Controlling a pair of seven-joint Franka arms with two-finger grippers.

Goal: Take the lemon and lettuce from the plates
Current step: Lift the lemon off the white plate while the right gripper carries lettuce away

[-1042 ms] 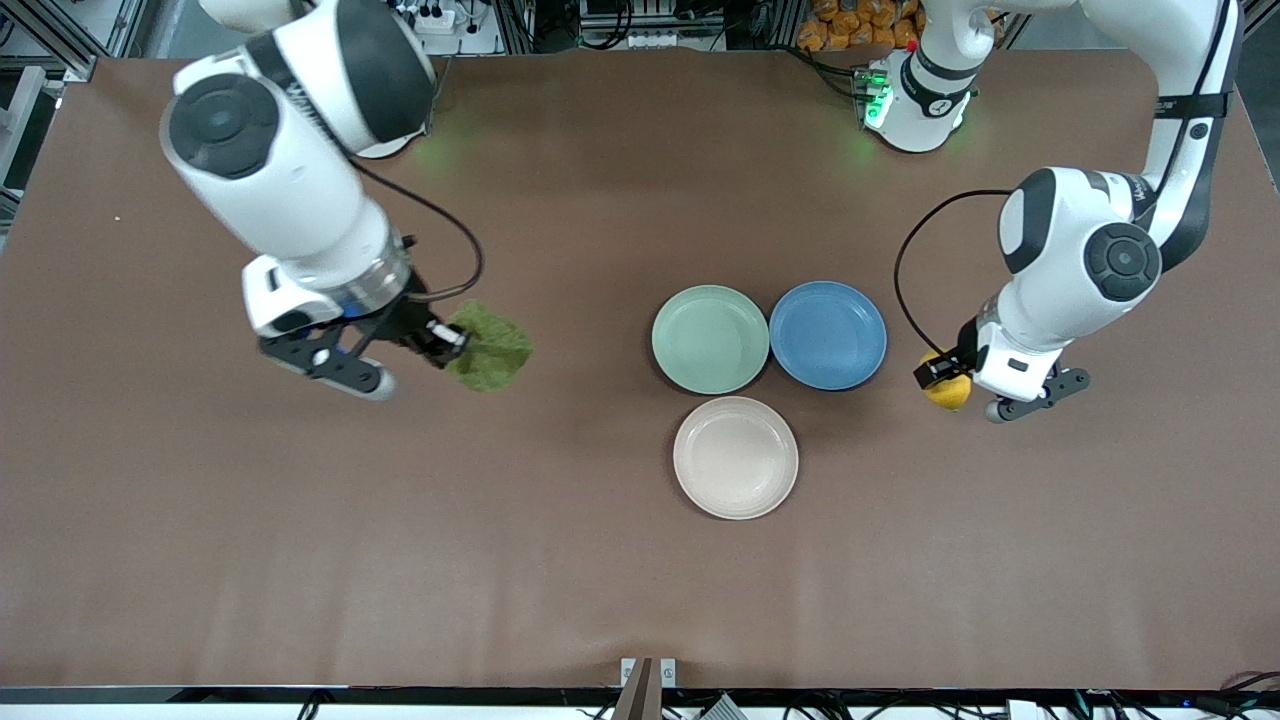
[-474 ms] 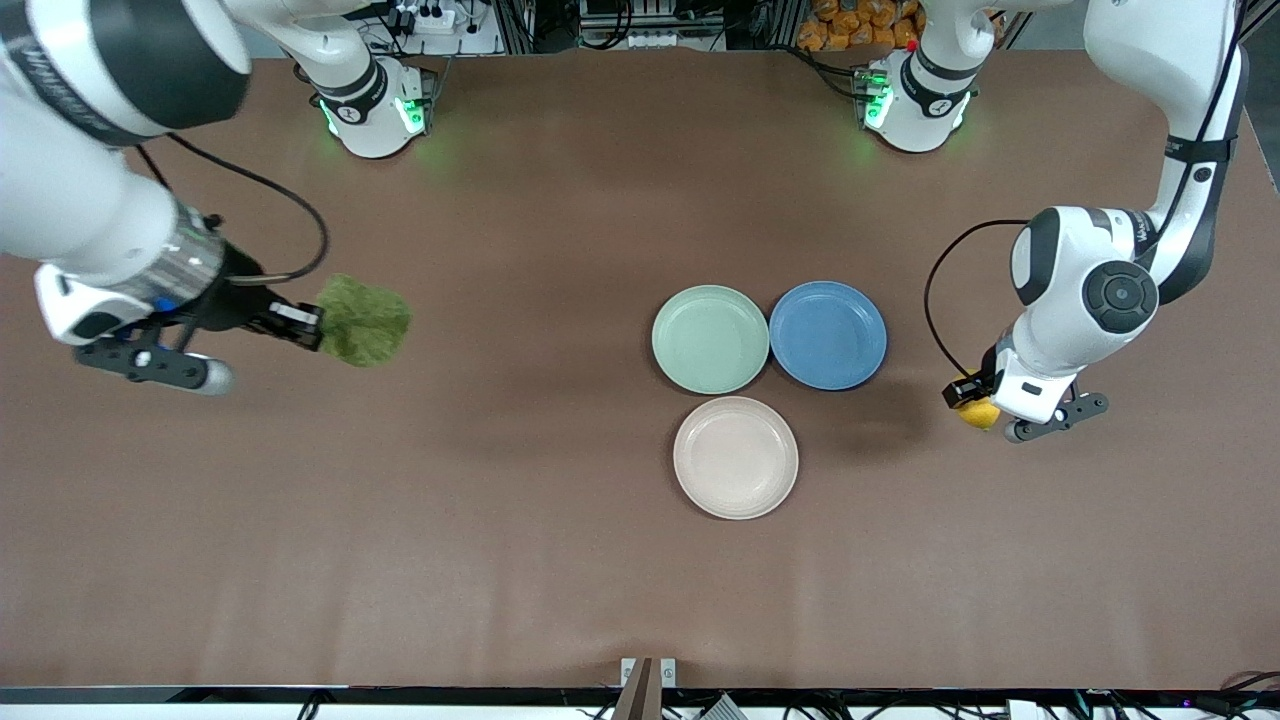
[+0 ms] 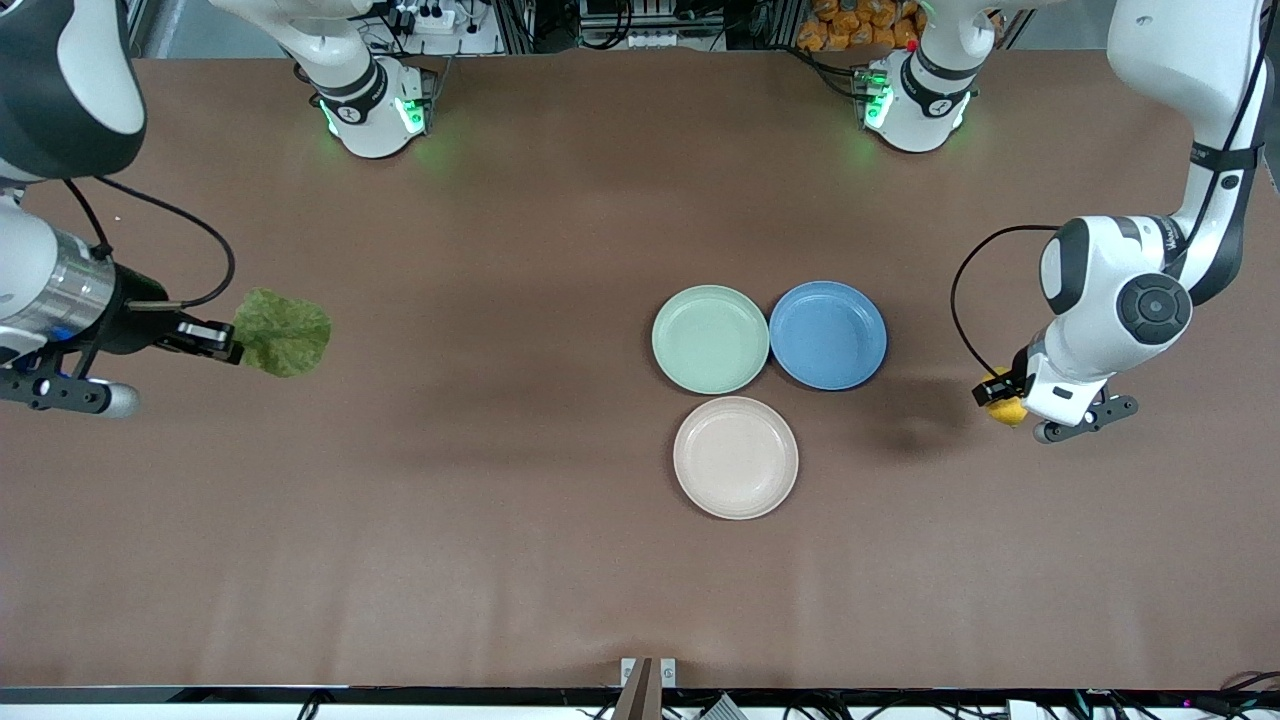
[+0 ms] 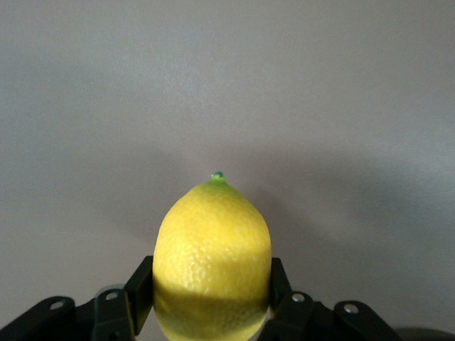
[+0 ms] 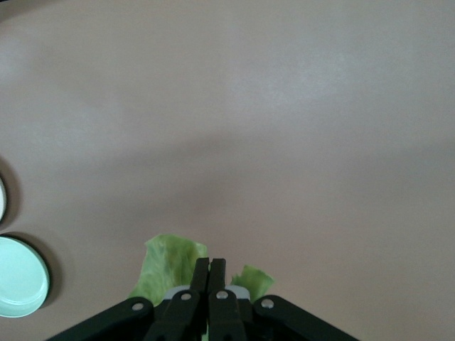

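My right gripper [image 3: 222,341] is shut on the edge of the lettuce [image 3: 283,345], a crinkled green leaf hanging over bare table toward the right arm's end. In the right wrist view the lettuce [image 5: 166,270] shows on both sides of the shut right gripper [image 5: 208,267]. My left gripper [image 3: 997,398] is shut on the yellow lemon [image 3: 1008,411] over bare table toward the left arm's end. The lemon [image 4: 212,249] sits between the left gripper's [image 4: 212,293] black fingers [image 4: 139,284]. The mint green plate [image 3: 710,338] and the beige plate [image 3: 735,457] are both empty.
A blue plate [image 3: 828,334] lies beside the mint one, toward the left arm's end, also empty. Two plate rims [image 5: 21,277] show at the edge of the right wrist view. Brown table mat [image 3: 500,520] spreads all round the plates.
The right arm has swung far toward its own end of the table, carrying the lettuce. The left arm has drifted toward its end with the lemon.
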